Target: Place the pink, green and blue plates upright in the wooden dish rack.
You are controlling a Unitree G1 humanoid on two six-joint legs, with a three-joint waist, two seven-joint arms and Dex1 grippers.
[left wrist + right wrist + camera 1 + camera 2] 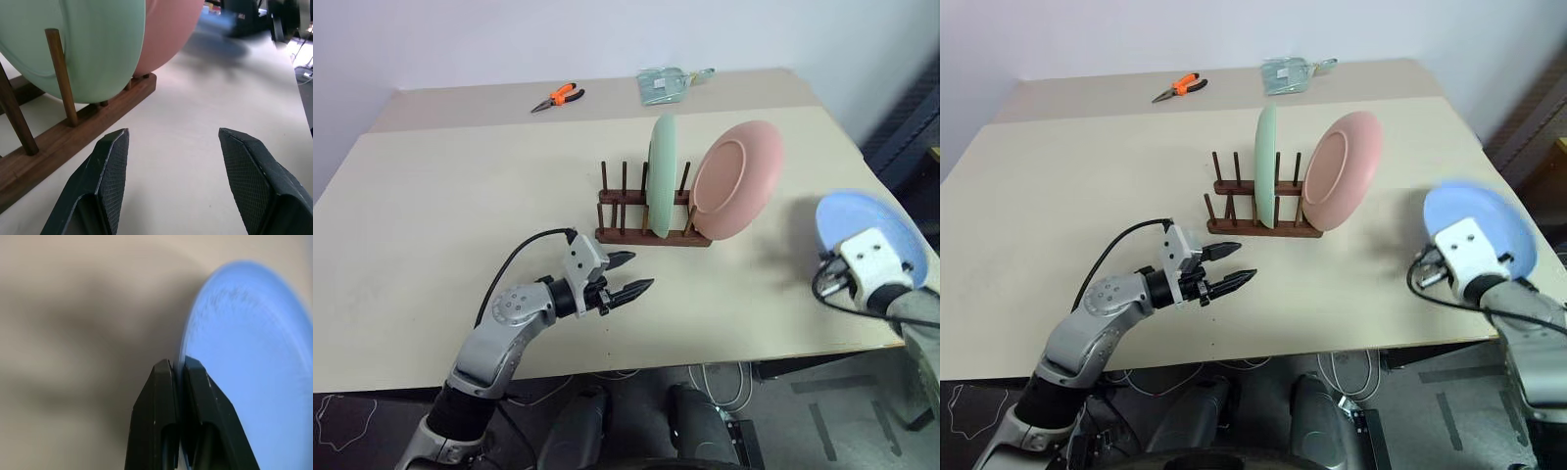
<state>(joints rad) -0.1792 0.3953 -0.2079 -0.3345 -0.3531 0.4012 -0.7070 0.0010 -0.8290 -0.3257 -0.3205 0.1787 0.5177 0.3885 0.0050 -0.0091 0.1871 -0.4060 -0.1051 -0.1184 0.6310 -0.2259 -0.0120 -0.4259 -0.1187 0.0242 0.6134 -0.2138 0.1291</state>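
The wooden dish rack (651, 211) stands mid-table (431, 225), with the green plate (663, 174) upright between its pegs and the pink plate (737, 180) leaning at its right end. The left gripper (628, 274) sits just before the rack's left part, apart from it — the blue plate (862, 217) is well to the right, at the table's right edge, with the right gripper (178, 369) at its rim. Behind the rack, near the far edge, lie pliers (558, 97) to the left and a packet (664, 84) to their right.

Orange pliers (558, 97), clear bag (664, 84)
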